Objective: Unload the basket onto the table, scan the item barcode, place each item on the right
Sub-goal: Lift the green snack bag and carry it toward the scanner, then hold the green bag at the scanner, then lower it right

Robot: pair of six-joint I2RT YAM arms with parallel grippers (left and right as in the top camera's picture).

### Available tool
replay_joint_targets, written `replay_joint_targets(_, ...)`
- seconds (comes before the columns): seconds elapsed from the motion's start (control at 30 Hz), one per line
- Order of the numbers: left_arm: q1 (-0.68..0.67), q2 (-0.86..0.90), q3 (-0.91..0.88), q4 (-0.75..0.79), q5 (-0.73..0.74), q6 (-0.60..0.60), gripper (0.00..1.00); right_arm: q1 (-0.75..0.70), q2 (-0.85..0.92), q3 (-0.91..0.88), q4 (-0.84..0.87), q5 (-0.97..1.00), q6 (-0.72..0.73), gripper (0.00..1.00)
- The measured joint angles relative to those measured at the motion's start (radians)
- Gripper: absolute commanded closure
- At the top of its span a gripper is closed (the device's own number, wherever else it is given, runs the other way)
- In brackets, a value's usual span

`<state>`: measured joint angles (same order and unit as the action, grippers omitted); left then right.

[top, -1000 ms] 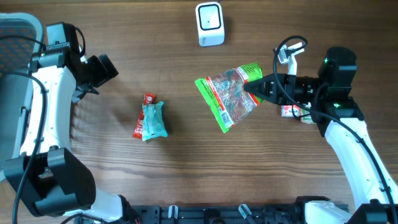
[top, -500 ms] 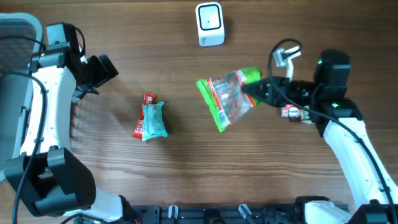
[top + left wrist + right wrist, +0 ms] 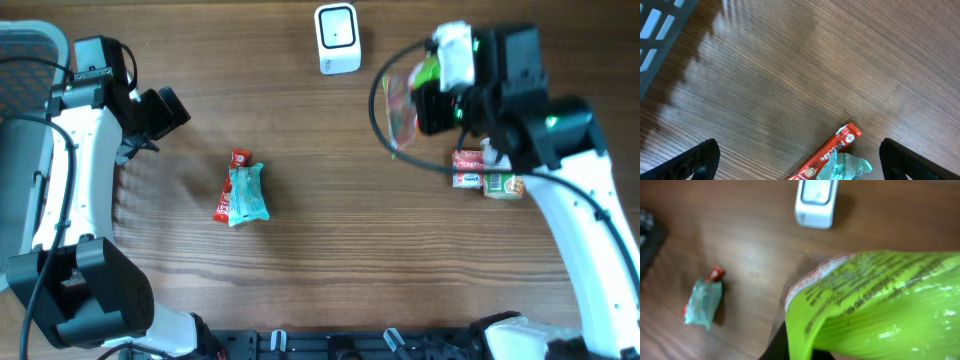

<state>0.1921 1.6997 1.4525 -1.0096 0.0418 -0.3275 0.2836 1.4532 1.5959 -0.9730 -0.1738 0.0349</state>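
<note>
1. Overhead view: the right gripper (image 3: 428, 98) is clamped on the bag (image 3: 403, 95), a clear and green pouch with a red-edged label. The bag hangs clear of the table (image 3: 330, 250), just right of the scanner (image 3: 337, 38) and nearer the robot, not touching it.
2. Bag lettering: the right wrist view shows dark print across the green film (image 3: 875, 300) and a red and white strip at its edge. All of it is too blurred to read. No barcode can be made out.
3. Scanner: a white block with a rounded window on its face. No writing is legible on it.
4. Left wrist view: the red stick (image 3: 827, 152) reads "NESCAFE" in white. It lies touching a crumpled teal packet (image 3: 845, 167), whose print cannot be read.
5. 2 or 3 packets (image 3: 487, 175), red and green, lie under the right forearm. Their labels are too small to read.
6. Right arm pose: reaching in from the right edge, wrist raised and turned toward the scanner, the bag seen almost edge-on from above.
7. Left arm pose: folded back at the far left beside a grey crate (image 3: 25, 50). The left gripper (image 3: 799, 162) is fully spread, holds nothing, and hangs above bare wood, well apart from the bag.
</note>
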Motion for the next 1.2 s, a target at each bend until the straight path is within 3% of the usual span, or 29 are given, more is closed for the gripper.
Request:
replay_joint_targets(0.1, 0.000, 0.000, 0.000, -0.001, 0.000, 0.000, 0.00, 0.002, 0.212, 0.322, -0.111, 0.077, -0.038, 0.96)
replay_joint_targets(0.17, 0.000, 0.000, 0.000, -0.003, 0.000, 0.000, 0.00, 0.021, 0.307, 0.395, -0.042, 0.151, -0.056, 0.96)
replay_joint_targets(0.37, 0.000, 0.000, 0.000, 0.000, 0.000, 0.000, 0.00, 0.172, 0.584, 0.414, 0.313, 0.492, -0.205, 0.96)
replay_joint_targets(0.57, 0.000, 0.000, 0.000, 0.000, 0.000, 0.000, 0.00, 0.244, 0.854, 0.413, 0.858, 0.906, -0.558, 0.96)
replay_joint_targets(0.67, 0.000, 0.000, 0.000, 0.000, 0.000, 0.000, 0.00, 0.253, 0.929, 0.412, 1.067, 0.981, -0.693, 0.96)
replay_joint_targets(0.8, 0.000, 0.000, 0.000, 0.000, 0.000, 0.000, 0.00, 0.270, 0.983, 0.412, 1.097, 1.003, -0.716, 0.96)
replay_joint_targets(1.07, 0.000, 0.000, 0.000, 0.000, 0.000, 0.000, 0.00, 0.272, 1.002, 0.412, 1.075, 1.025, -0.515, 0.96)
replay_joint_targets(1.2, 0.000, 0.000, 0.000, 0.000, 0.000, 0.000, 0.00, 0.264, 0.906, 0.411, 0.853, 0.980, -0.446, 0.96)
